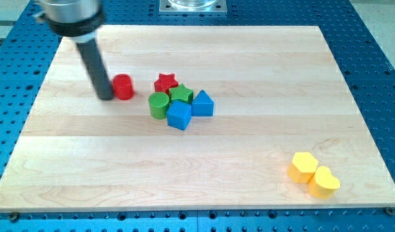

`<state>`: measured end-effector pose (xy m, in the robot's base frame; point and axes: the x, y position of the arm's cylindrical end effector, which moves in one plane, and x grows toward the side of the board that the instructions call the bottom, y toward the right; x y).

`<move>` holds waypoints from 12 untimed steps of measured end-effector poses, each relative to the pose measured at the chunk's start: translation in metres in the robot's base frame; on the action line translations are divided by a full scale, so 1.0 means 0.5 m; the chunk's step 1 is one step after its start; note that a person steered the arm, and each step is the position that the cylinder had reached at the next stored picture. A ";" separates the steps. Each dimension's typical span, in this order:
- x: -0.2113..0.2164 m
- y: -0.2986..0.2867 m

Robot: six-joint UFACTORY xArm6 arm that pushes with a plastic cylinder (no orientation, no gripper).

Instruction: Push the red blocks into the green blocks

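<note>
My tip [106, 97] rests on the board just left of a red cylinder [124, 86], touching or nearly touching it. To the right, a red star [165, 82] sits against a green star [181, 95]. A green cylinder [158, 105] stands just left of and below the green star. The red cylinder is a short gap to the left of the green cylinder.
A blue cube-like block [179, 115] and a blue triangular block [203, 104] touch the green blocks on their right side. Two yellow blocks, a hexagon [303, 166] and a heart [324, 182], lie at the bottom right. The wooden board [249, 58] sits on a blue perforated table.
</note>
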<state>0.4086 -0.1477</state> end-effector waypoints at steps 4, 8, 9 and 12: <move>-0.103 0.093; -0.152 0.397; -0.099 0.401; -0.075 0.313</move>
<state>0.3713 0.0090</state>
